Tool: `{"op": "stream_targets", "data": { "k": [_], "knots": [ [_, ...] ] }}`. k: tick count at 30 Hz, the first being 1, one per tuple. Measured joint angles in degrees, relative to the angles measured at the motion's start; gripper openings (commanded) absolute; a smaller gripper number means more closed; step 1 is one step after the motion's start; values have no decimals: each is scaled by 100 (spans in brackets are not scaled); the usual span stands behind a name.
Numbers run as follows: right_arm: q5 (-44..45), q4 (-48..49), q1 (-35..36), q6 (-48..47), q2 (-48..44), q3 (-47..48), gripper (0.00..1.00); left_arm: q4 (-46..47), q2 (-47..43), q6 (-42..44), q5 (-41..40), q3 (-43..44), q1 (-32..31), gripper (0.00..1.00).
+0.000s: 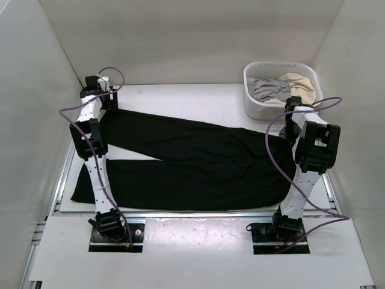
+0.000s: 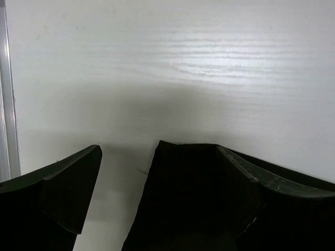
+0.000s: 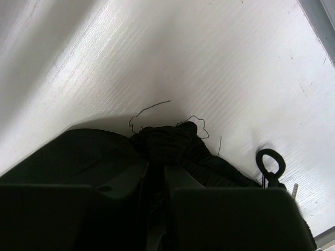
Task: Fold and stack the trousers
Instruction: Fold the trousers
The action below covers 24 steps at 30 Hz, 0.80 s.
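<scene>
- Trousers (image 1: 192,162) lie flat on the white table (image 1: 180,96). They are black and reach almost from one side to the other.
- On the left we see the ends of the two long legs. One leg points to the far left corner. The other points to the near left edge.
- The left gripper (image 2: 157,151) is at the far left corner, over the end of the far leg. Its fingers (image 2: 63,183) are wide apart and hold nothing. From the left wrist we see the end of that leg lying on the table between them, closer to one finger than to the other.
- In the middle the two legs come together into one wide black shape.
- On the right is the top end of the trousers, next to the right arm.
- The right gripper (image 3: 155,164) is down at the far right corner of the black cloth. Its fingers (image 3: 120,188) are close together and pinch a small bunch of the cloth.
- Thin loose threads (image 3: 152,107) stick out of that bunch onto the table. A small black ring (image 3: 270,159) lies just beside the cloth.
- A white basket (image 1: 257,111) stands in the far right corner of the table, near the right arm.
- In it we see a grey garment (image 1: 264,89) on the left and a beige garment (image 1: 299,84) on the right.
</scene>
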Motion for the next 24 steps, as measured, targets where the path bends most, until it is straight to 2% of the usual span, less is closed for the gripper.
{"op": "stream_targets", "data": {
  "k": [2, 5, 6, 7, 8, 9, 17, 20, 24],
  "knots": [
    [17, 15, 9, -15, -7, -17, 2, 85, 72, 15, 61, 70, 0, 97],
    [37, 24, 20, -24, -15, -28, 2, 208, 107, 57, 168, 74, -9, 72],
    [42, 24, 22, -26, -17, -28, 2, 243, 111, 98, 221, 50, -11, 47],
    [48, 22, 22, -26, -17, -31, 2, 299, 111, 114, 278, -4, -11, 30],
    [50, 20, 22, -28, -17, -31, 1, 361, 109, 144, 352, -50, -11, 17],
    [52, 9, 24, -28, -24, -31, 1, 433, 98, 164, 404, -98, -15, 14],
    [-42, -313, 24, -85, -348, -28, 0, 476, -428, 435, 466, -850, 15, 14],
    [-87, -354, 24, -107, -997, -122, 0, 262, -1150, 592, 472, -1582, 190, 14],
    [-188, -258, 46, -35, -2494, -754, 0, -26, -2728, 857, 483, -2586, 595, 14]
  ]
}}
